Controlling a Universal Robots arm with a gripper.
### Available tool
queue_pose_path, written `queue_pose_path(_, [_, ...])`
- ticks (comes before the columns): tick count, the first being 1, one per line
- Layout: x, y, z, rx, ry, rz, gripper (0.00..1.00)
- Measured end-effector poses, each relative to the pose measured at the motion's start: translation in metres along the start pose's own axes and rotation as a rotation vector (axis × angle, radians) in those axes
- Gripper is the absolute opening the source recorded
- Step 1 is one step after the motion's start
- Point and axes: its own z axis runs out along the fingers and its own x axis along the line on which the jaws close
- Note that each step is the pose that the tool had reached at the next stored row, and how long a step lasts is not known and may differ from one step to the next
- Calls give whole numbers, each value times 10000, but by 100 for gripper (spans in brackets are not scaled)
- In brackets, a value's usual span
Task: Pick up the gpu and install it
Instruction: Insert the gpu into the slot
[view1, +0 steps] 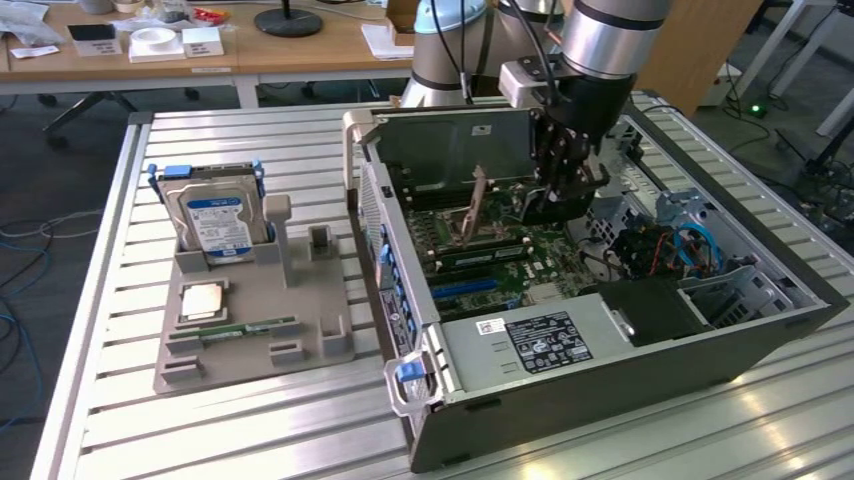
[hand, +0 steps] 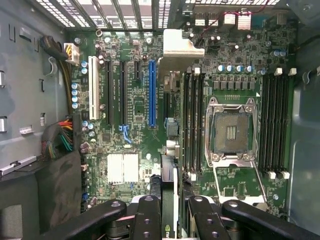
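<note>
counter (view1: 200, 420): ribbed bare metal, satin sheen; case (view1: 641, 365): matt grey sheet metal; holder (view1: 247, 345): matt grey plastic; end effector (hand: 172, 200): smooth black; gpu (view1: 474, 208): green board.

1. The tool (hand: 172, 202) grips the gpu (hand: 168, 172) edge-on between black fingers (hand: 146, 215), over the motherboard (hand: 150, 145).
2. Reading the board as a clock with the tool at six, a long blue expansion slot (hand: 152, 93) lies near the centre.
3. The CPU socket (hand: 231, 131) sits at three o'clock, between memory slots (hand: 192, 120).
4. A white slot (hand: 93, 87) lies at ten.
</note>
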Motion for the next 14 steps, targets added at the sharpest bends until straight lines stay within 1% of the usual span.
queue_pose_path(14, [2,136,-3,9,0,-3,26])
